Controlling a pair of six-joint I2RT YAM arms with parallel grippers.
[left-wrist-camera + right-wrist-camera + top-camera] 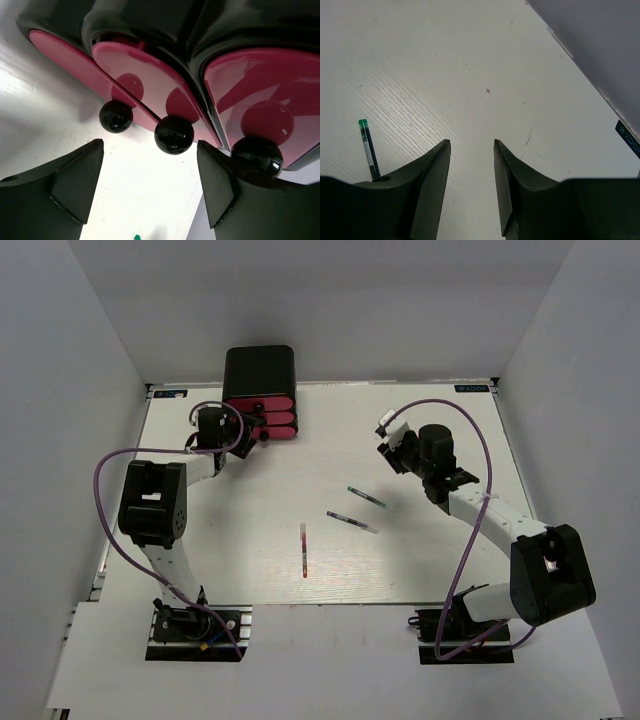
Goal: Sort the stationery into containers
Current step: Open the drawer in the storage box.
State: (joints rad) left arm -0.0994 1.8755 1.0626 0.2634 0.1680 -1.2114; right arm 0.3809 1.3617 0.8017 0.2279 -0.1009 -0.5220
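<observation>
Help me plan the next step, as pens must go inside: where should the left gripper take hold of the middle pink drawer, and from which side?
Probably its round black knob, approached head-on from the front, a finger on either side. It is the only part standing proud of the smooth pink middle drawer. The open left gripper faces it.

On the table (450, 560) lie one red pen (304, 550), one green-capped pen (367, 498) and one dark pen (352, 522), three in all. Box (258, 368): one. Pink drawers (135, 75): three. Black knobs (174, 134): three, one per drawer.
</observation>
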